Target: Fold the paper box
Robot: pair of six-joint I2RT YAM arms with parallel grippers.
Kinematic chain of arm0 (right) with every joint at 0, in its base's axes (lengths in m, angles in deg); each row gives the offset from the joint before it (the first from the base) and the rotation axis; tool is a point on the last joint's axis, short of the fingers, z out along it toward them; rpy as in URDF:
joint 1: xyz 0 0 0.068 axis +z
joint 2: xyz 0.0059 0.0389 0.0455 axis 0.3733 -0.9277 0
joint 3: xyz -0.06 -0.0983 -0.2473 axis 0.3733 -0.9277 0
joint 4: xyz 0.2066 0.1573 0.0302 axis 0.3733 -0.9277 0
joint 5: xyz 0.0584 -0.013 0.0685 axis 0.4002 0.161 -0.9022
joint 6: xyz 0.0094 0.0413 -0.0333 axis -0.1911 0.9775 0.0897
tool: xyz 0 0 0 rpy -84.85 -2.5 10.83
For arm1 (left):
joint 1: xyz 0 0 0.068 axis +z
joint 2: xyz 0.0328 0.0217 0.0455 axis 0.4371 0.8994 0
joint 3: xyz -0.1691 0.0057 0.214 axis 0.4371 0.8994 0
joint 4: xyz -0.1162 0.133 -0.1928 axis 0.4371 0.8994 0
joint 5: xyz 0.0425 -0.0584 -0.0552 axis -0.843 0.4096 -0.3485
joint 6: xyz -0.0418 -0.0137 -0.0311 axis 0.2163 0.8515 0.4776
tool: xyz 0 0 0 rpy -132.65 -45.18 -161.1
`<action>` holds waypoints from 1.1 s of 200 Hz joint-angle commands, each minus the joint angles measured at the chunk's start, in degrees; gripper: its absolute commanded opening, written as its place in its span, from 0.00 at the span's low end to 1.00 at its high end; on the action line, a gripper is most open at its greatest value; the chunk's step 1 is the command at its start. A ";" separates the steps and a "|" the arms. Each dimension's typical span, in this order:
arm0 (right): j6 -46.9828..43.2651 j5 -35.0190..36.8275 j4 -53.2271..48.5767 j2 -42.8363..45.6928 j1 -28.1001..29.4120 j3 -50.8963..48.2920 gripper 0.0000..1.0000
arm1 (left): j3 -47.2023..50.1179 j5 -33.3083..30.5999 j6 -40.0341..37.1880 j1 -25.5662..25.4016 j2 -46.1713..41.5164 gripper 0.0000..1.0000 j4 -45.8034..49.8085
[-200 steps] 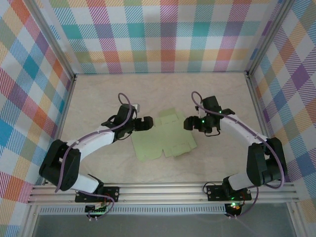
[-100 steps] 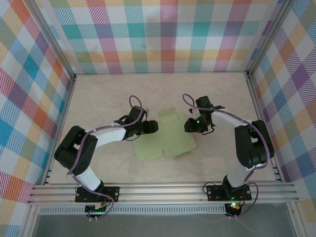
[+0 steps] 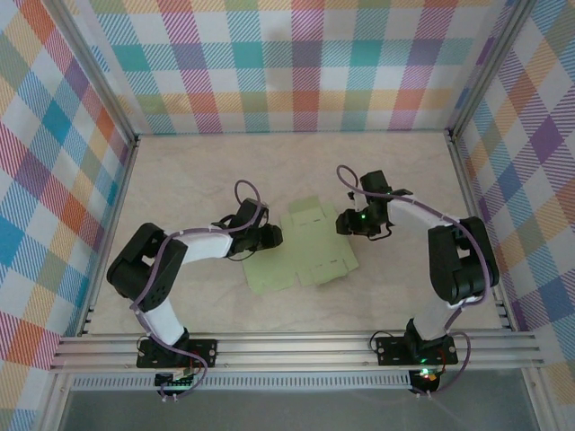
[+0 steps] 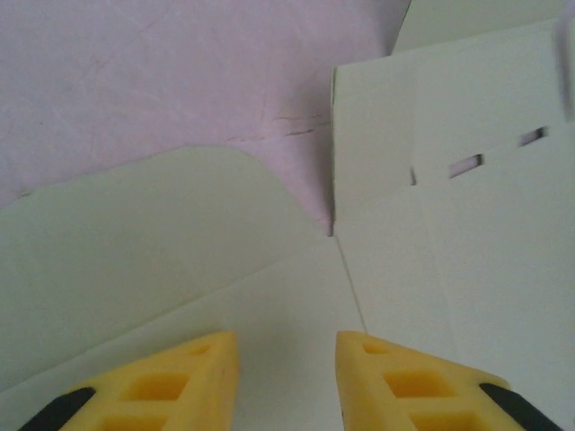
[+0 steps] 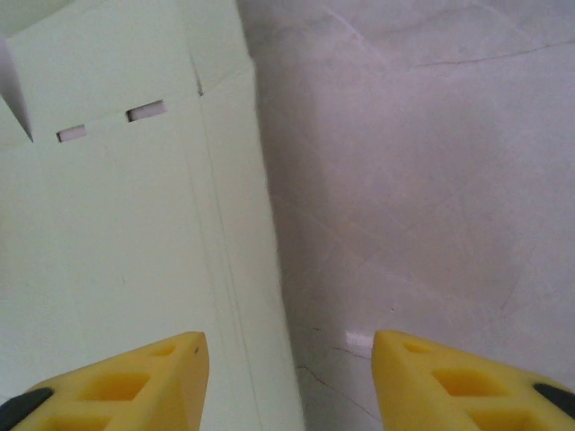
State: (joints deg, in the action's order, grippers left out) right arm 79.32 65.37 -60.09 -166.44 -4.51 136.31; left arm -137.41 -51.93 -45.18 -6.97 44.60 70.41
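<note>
three plaid walls (image 3: 305, 63), paper box (image 3: 301, 260) flat on seemingly marbled table (image 3: 180, 171).

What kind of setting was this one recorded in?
Probably a purpose-built robot test cell, not a home: a pale tabletop boxed in by plaid-covered walls, the left arm and right arm bolted to a metal rail at its near edge, a flat paper box between them.
</note>
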 commanded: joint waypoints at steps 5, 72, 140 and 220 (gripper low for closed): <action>0.16 -3.91 1.44 -1.29 -0.09 -0.44 0.41 | 1.03 -0.56 0.54 -0.25 1.52 0.32 -1.04; 0.09 -3.82 1.30 -1.27 1.04 -0.22 0.19 | 0.81 -0.59 1.06 -0.25 2.00 0.27 -0.58; -1.84 11.98 -1.71 -1.60 5.33 0.93 0.00 | 0.81 0.11 1.29 -0.25 2.04 0.28 -1.06; 16.16 51.96 -15.07 -10.12 22.36 10.97 0.00 | 1.05 0.42 1.80 -0.25 2.08 0.31 -2.12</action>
State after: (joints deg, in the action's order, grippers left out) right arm 87.91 100.74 -66.64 -172.06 14.70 143.11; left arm -137.41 -51.25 -43.73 -6.97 45.54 67.55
